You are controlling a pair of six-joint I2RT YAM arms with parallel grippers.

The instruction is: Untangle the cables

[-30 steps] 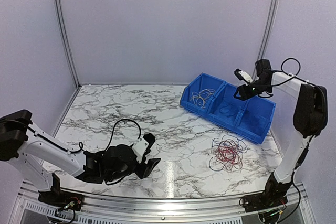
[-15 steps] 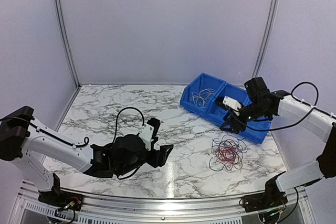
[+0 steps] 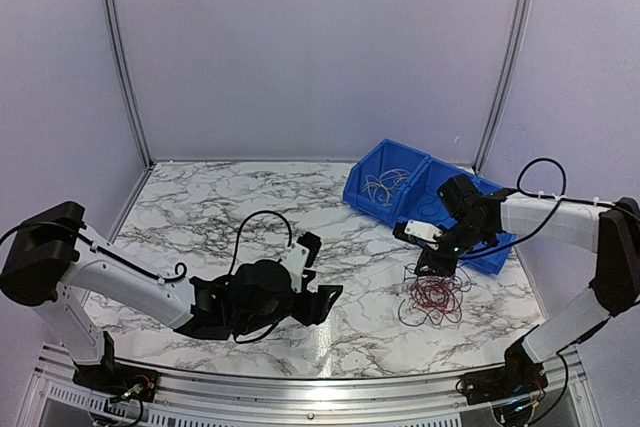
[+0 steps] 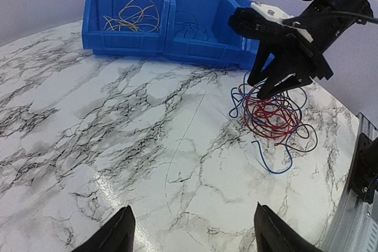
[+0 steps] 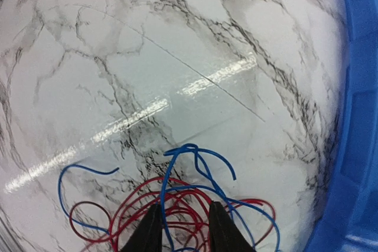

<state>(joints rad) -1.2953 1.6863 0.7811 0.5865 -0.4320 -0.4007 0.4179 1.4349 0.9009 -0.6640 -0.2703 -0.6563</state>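
The cables [image 3: 435, 295] lie as a loose tangle of red and dark blue wires on the marble table, just in front of the blue bins. My right gripper [image 3: 432, 265] points down into the tangle's top edge. In the right wrist view its jaws [image 5: 183, 205] stand a narrow gap apart, with blue and red strands [image 5: 177, 181] running between the fingertips. The left wrist view shows the tangle [image 4: 274, 113] under that gripper [image 4: 266, 87]. My left gripper [image 3: 325, 297] hovers low over bare table left of the tangle, wide open and empty [image 4: 195, 210].
A row of blue bins [image 3: 370, 209] stands at the back right, close behind the tangle. Its left compartment holds pale tan wires [image 4: 133, 19], and the middle one holds dark loops [image 4: 192, 28]. The bin wall [image 5: 360, 116] is right beside my right gripper.
My right arm has swung down from above the bins onto the tangle, and its jaws have narrowed. The left arm has slid right towards the tangle, and its jaws have widened.
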